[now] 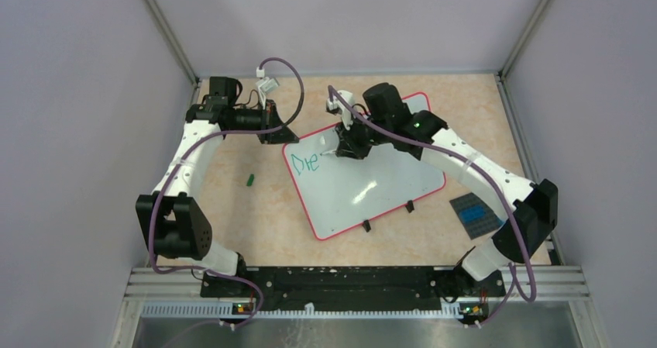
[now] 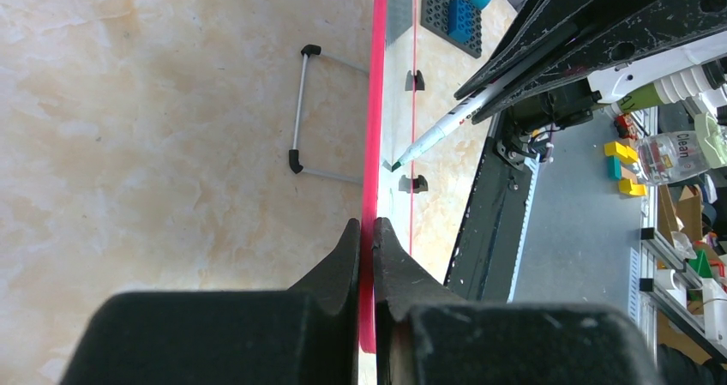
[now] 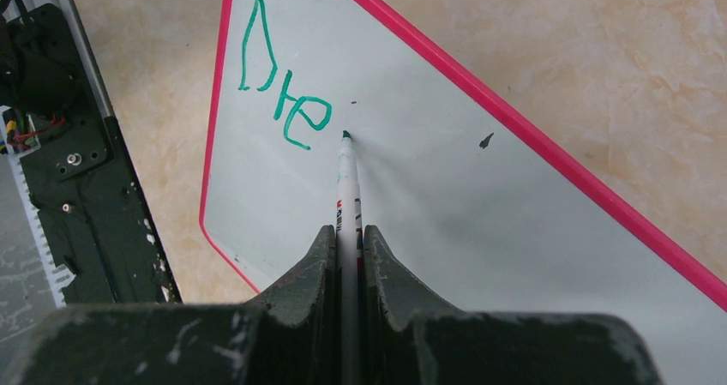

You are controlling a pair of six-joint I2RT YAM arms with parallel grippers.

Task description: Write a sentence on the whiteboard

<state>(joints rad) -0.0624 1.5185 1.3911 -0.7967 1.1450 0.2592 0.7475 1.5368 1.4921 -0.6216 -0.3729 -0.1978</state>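
Observation:
The whiteboard (image 1: 372, 185) lies tilted in the middle of the table, white with a thin red rim (image 2: 375, 102). Green letters reading "Dre" (image 3: 279, 85) stand near its left end (image 1: 307, 162). My left gripper (image 1: 285, 136) is shut on the rim at the board's far left corner, its jaws pinching the red edge (image 2: 367, 224). My right gripper (image 3: 349, 229) is shut on a white marker (image 3: 347, 179). The marker's green tip (image 3: 346, 135) meets the board just right of the "e". From above, the right gripper (image 1: 343, 148) hangs over the board's far edge.
A small green cap (image 1: 250, 180) lies on the table left of the board. A dark grey studded plate (image 1: 474, 213) with blue bricks sits at the right. The board's wire stand (image 2: 300, 115) shows underneath. Grey walls enclose the table; the arms' bases line the near edge.

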